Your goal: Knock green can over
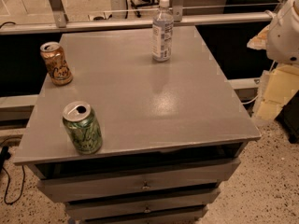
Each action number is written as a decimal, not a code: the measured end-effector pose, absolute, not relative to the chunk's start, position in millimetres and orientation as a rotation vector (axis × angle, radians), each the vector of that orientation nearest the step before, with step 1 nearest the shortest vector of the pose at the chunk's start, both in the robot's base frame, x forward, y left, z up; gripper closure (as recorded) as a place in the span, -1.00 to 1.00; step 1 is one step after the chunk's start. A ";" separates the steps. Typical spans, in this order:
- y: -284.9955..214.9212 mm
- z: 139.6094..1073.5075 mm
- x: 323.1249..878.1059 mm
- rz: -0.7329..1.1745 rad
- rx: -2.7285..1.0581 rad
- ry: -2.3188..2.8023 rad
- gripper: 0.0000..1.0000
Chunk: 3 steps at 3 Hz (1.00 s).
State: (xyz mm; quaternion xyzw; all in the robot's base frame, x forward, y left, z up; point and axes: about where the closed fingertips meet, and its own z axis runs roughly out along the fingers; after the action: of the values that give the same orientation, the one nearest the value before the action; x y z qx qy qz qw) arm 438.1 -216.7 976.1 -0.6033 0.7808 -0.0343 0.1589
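Since green can (82, 127) stands upright at counter (154, 101) front-left corner, well apart from orange can (56, 63) & bottle (162, 30), you likely have room to tip it. Pincer partly in view, open, by white arm part (285, 29) at right edge.

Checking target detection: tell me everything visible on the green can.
The green can is an aluminium drink can, mottled green and white with pale script and a silver top, already opened. It stands upright near the front-left corner of the grey table, touching only the tabletop, well apart from the orange-brown can behind it. The gripper is partly in view.
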 end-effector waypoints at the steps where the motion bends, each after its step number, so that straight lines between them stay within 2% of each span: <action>1: -216.7 976.2 438.1 -0.098 -1.725 2.232 -1.00; 2: -199.7 973.5 445.7 -0.032 -1.719 2.188 -1.00; 3: -149.3 959.9 458.0 0.124 -1.702 2.093 -1.00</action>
State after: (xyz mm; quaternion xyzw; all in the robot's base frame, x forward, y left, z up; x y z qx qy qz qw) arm 458.0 -149.3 959.9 -0.6150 0.7562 0.0447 0.2188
